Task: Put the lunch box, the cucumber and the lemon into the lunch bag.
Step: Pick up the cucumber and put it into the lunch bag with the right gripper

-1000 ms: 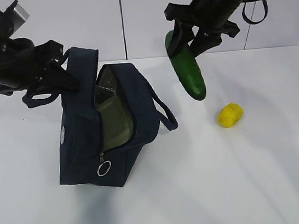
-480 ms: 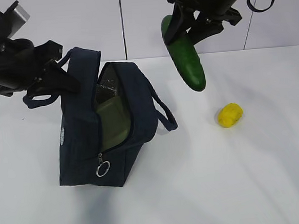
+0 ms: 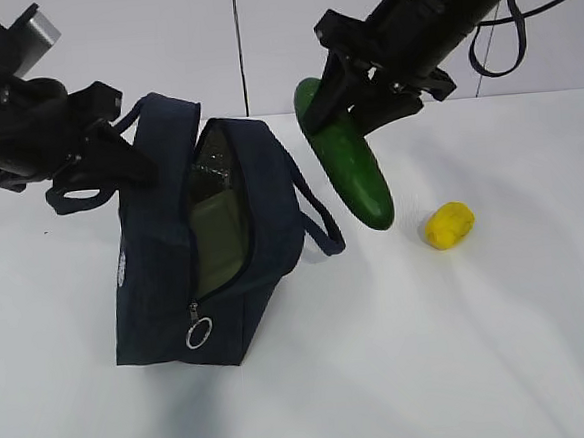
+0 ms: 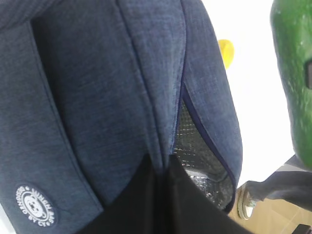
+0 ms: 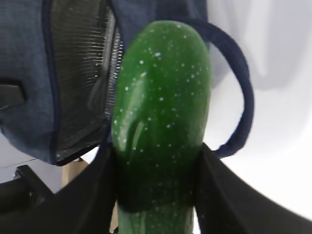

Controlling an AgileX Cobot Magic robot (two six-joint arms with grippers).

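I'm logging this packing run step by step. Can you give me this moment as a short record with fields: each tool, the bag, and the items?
left tool: shut on the lunch bag's flap, holding it up
right tool: shut on the cucumber, carried in the air, tilted, right of the bag
lunch bag: standing on the table, unzipped, lining visible
lemon: on the table, right of the cucumber
lunch box: not clearly visible
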